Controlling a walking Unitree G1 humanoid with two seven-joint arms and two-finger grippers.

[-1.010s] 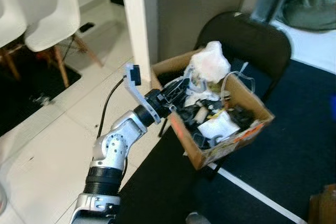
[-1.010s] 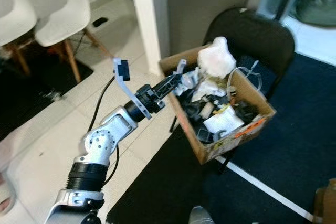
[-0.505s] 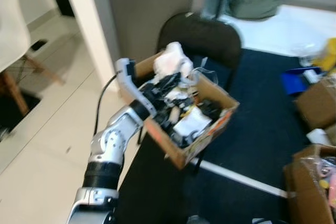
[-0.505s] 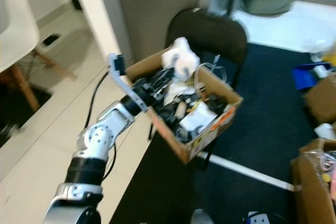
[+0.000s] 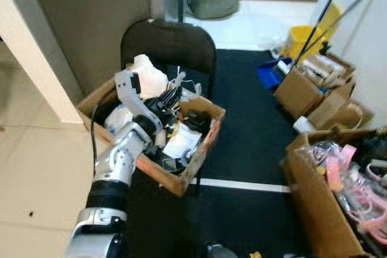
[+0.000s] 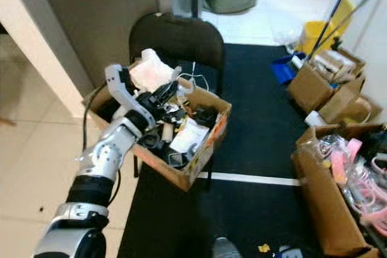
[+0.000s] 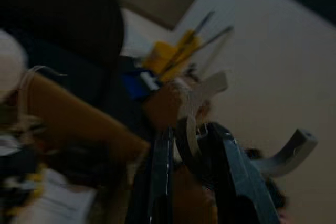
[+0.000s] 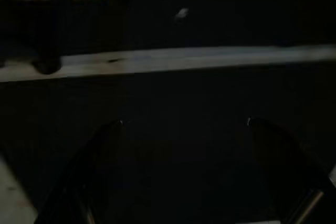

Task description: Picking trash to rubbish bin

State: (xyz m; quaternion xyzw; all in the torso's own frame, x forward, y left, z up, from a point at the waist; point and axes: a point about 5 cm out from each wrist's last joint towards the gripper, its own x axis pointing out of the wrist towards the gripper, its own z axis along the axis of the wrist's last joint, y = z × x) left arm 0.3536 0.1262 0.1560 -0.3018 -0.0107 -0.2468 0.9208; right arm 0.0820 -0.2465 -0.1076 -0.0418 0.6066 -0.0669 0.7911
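Our left gripper [image 6: 171, 90] was pinched on a pale grey curved plastic piece [image 7: 202, 98], the two black fingers [image 7: 160, 182] pressed close around it in the left wrist view. It hung over the cardboard box of trash [image 5: 202, 143], which sat tilted on a black chair [image 5: 172, 40]. We could read no writing on the white paper [image 5: 179, 143] in the box or on the orange-printed box edge; both were too blurred. Our left arm [image 5: 121, 161] reached forward and up from the lower left, elbow bent, its wrist camera bracket [image 5: 128, 86] standing above the box's near rim. Our right gripper [image 8: 178, 182] faced dark floor with a pale stripe across it, its fingers spread wide apart. A crumpled white bag [image 5: 148, 70] sat at the box's far side. Off to the right stood more cardboard boxes [image 5: 302, 92], one with pink items [image 5: 351, 179], and a yellow mop bucket [image 5: 305, 37] beyond the black mat [image 5: 254, 131].
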